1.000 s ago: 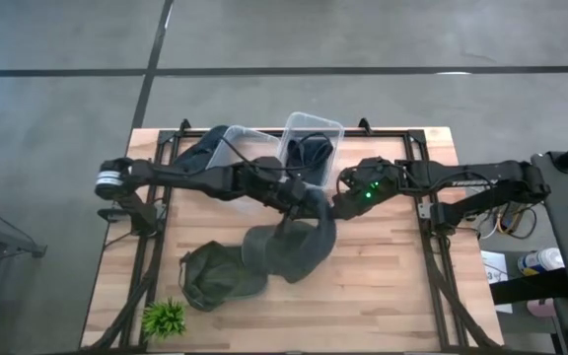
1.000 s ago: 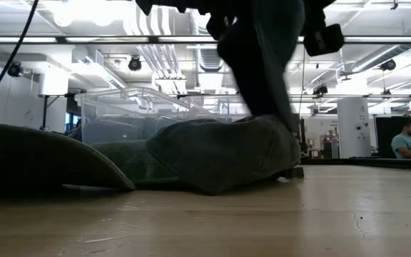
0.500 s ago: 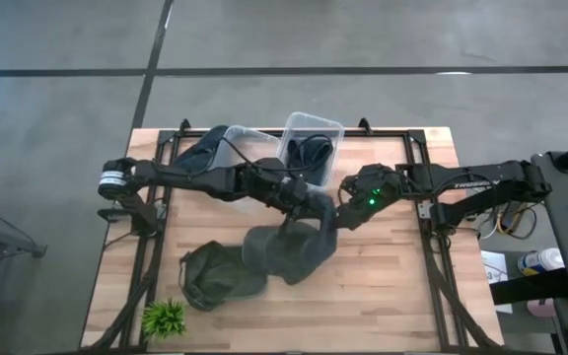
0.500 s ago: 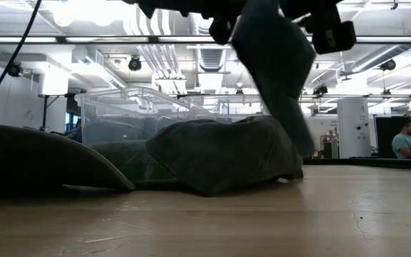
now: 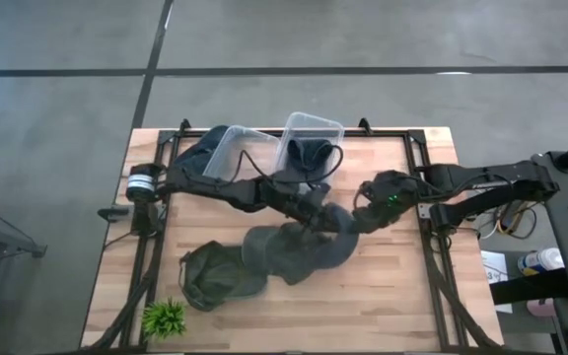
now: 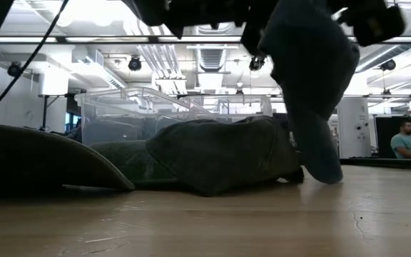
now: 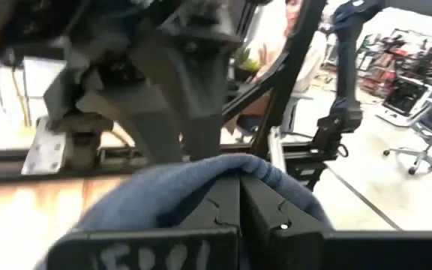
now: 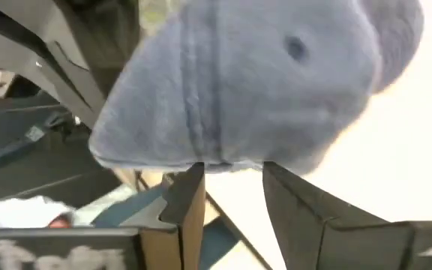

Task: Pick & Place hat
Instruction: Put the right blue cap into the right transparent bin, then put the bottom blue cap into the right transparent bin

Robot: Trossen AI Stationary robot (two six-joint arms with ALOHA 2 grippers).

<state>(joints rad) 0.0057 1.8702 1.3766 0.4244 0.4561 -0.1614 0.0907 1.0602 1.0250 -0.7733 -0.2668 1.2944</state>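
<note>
A grey-blue hat (image 5: 338, 225) hangs over the middle of the table between my two grippers; in the low view the hat (image 6: 312, 86) droops nearly to the table top. My left gripper (image 5: 320, 214) reaches in level from the table's left and is shut on its cloth. My right gripper (image 5: 361, 212) stands just right of the hat, slanting down. In the right wrist view its fingers (image 8: 190, 199) are apart at the lower edge of the hat's crown (image 8: 246, 82); I cannot tell whether they touch it. My left gripper pinches a fold of the hat's cloth (image 7: 201, 176) between its two shut fingers, coming level from the table's left. The cloth bulges around the fingertips and hides which part of the hat it is. The hat hangs below the fingers, with its lower end (image 6: 327, 171) close to the table.
A dark green hat (image 5: 284, 254) lies on the table left of and nearer than the held one. Two clear bins (image 5: 233, 150) (image 5: 314, 133) stand at the far edge. A small green plant (image 5: 164, 318) sits at the near left corner.
My left gripper has carried the hat toward the table's right edge and a little toward its near edge, sinking slightly. My right gripper has drawn back toward the right edge beside it. The hat now hangs lower, its bottom end close to the table.
</note>
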